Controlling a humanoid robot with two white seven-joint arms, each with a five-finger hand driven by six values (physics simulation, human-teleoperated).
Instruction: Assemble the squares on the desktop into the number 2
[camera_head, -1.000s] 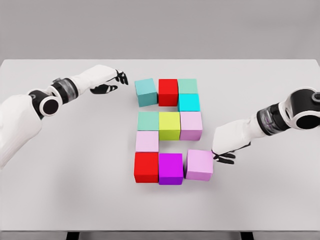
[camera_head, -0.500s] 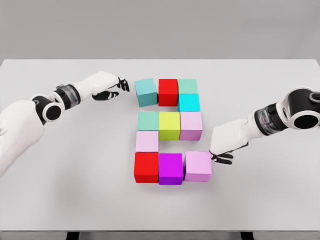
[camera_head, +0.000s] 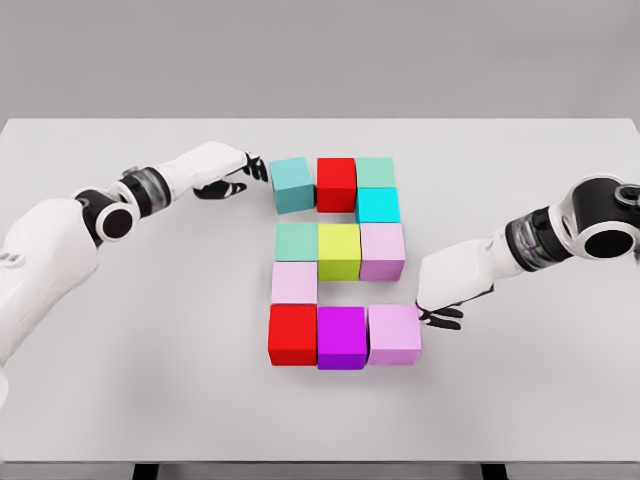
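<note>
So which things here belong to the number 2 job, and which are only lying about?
Job: the coloured square blocks, such as the teal cube by the left hand and the pink cube by the right hand.
Lying about: nothing; only the white table.

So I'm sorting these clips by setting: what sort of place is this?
Probably a simulated tabletop test scene, not a real room: a plain white table against a blank grey backdrop, coloured cubes laid out on it, and two white robot arms reaching in.

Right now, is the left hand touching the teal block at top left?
Cannot tell. Head view shows left hand fingertips reaching the teal block's left edge; no clear gap or contact.
</note>
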